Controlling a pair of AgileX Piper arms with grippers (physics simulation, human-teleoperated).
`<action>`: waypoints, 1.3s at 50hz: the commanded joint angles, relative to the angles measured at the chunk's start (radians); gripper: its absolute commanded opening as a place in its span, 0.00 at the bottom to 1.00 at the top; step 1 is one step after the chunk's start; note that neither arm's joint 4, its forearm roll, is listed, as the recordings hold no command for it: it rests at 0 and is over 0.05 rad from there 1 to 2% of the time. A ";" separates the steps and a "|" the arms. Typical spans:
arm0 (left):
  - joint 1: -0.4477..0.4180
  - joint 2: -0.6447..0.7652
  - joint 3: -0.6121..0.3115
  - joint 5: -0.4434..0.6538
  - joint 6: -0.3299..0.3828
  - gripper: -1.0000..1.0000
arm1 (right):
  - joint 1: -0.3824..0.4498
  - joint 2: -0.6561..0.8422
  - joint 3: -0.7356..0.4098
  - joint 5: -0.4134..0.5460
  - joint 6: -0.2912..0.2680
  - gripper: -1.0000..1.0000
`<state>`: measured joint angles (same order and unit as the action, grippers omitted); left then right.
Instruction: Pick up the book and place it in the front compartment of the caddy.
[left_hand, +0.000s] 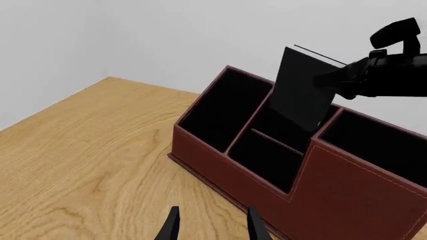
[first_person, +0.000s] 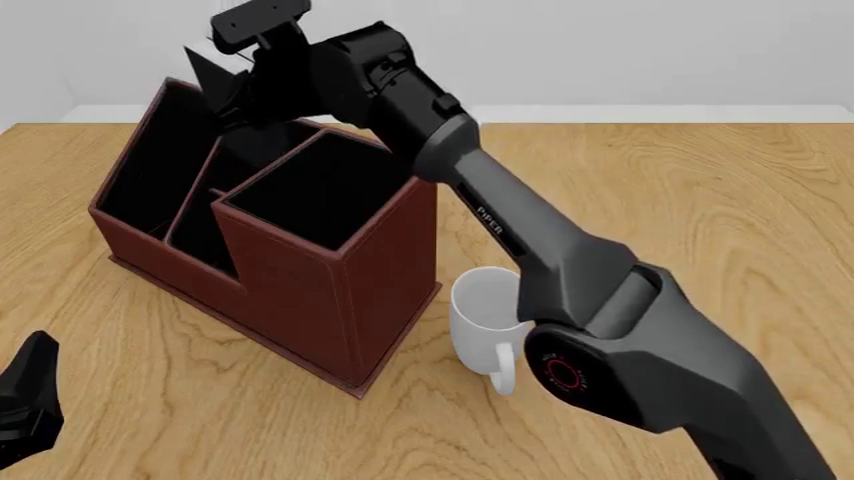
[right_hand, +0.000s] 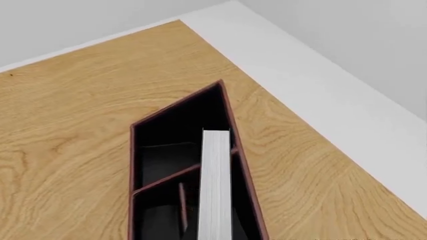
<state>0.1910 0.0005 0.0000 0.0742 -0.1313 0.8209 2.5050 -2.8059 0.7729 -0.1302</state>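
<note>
The black book (left_hand: 303, 87) hangs tilted over the dark red-brown caddy (left_hand: 333, 195), its lower edge at the rim of a middle compartment, behind the low small one. My right gripper (left_hand: 335, 80) is shut on the book's upper side. The right wrist view looks down the book's white page edges (right_hand: 215, 185) into the caddy (right_hand: 175, 150). From the front, the book (first_person: 203, 72) shows at the caddy's (first_person: 307, 290) far side with the right gripper (first_person: 230, 92) on it. My left gripper (left_hand: 210, 222) stands open and empty over the table, near the caddy's low side, and also shows in the front view (first_person: 27, 405).
A white mug (first_person: 483, 312) stands on the table right beside the caddy's near right corner, under my right arm (first_person: 534, 240). The wooden table (first_person: 694, 200) ends at a white wall behind the caddy.
</note>
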 joint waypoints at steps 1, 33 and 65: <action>0.003 0.000 0.000 0.001 -0.003 1.00 | -0.007 0.008 -0.021 0.001 0.022 0.00; 0.006 0.000 0.000 0.002 -0.004 1.00 | -0.008 0.032 -0.023 0.007 0.022 0.00; 0.007 0.000 0.000 0.002 -0.007 1.00 | -0.003 0.041 -0.023 0.014 0.011 0.00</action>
<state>0.1972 0.0005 0.0000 0.0767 -0.1368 0.8167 2.5570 -2.8175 0.7875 -0.1374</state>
